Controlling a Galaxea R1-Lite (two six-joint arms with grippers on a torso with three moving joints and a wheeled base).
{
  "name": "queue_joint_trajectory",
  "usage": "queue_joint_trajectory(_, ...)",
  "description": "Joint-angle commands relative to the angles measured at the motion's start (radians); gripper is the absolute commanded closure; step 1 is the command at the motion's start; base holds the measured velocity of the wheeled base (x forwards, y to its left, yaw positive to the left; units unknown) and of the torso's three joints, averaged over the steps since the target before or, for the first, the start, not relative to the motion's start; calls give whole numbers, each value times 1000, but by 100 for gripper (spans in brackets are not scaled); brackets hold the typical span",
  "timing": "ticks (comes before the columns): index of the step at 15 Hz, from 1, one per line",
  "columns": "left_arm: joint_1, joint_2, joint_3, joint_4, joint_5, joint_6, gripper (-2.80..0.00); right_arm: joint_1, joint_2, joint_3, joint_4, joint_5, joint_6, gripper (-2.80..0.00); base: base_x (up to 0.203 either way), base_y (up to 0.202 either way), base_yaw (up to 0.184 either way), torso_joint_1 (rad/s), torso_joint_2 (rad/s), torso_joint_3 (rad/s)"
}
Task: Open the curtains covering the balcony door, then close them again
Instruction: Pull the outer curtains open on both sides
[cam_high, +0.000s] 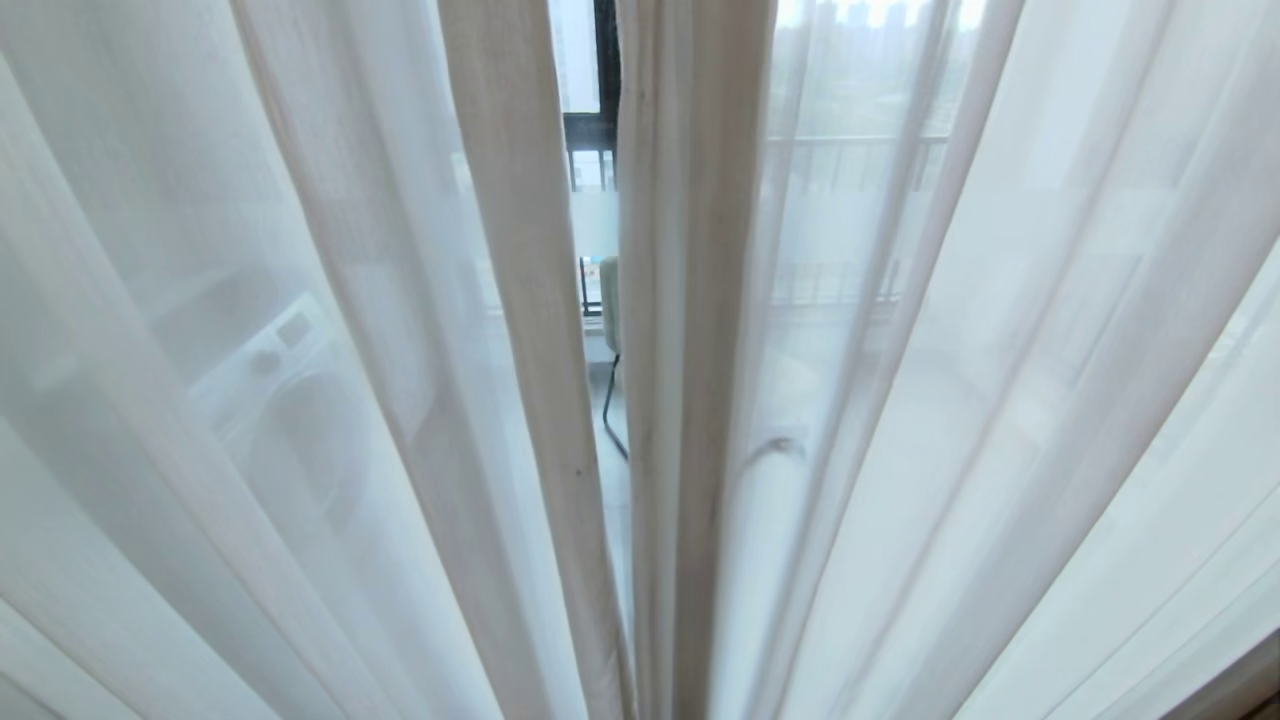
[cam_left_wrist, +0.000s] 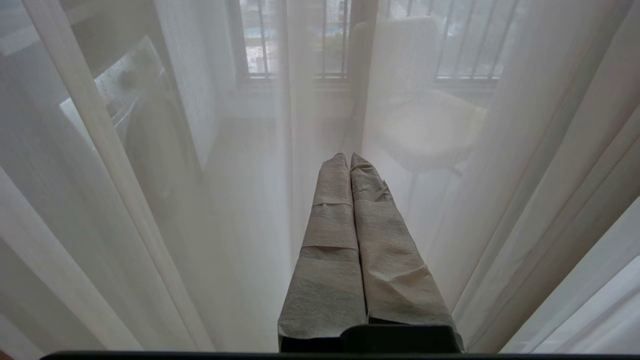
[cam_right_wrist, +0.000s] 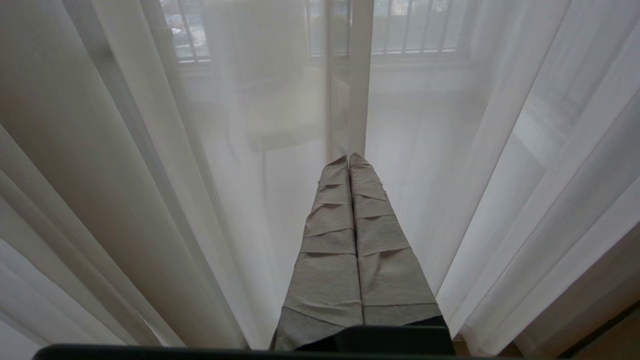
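Head view is basically all curtains (cam_high: 300, 350): sheer white voile across everything, with just a thin gap down the middle. Through it you catch a strip of the balcony door (cam_high: 590, 140), plus a chair (cam_high: 609, 300). Left gripper (cam_left_wrist: 349, 159) and right gripper (cam_right_wrist: 348, 160) both sit clenched with nothing between them, pointing at the fabric.

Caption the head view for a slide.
Sheer curtains hang nearly shut, a narrow gap showing a chair and railing beyond.
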Motion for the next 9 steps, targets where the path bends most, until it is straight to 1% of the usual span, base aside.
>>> queue_joint_trajectory(1, 2, 0, 0, 0, 1, 0, 0, 0, 0, 0, -1, 0, 0, 0, 0, 0, 0, 0, 0, 0)
queue_joint_trajectory(6, 2, 0, 0, 1, -1, 4, 0, 0, 0, 0, -1, -1, 0, 0, 0, 0, 0, 0, 0, 0)
queue_joint_trajectory(9, 2, 0, -28, -8, -11, -26, 0, 0, 0, 0, -1, 0, 0, 0, 0, 0, 0, 0, 0, 0)
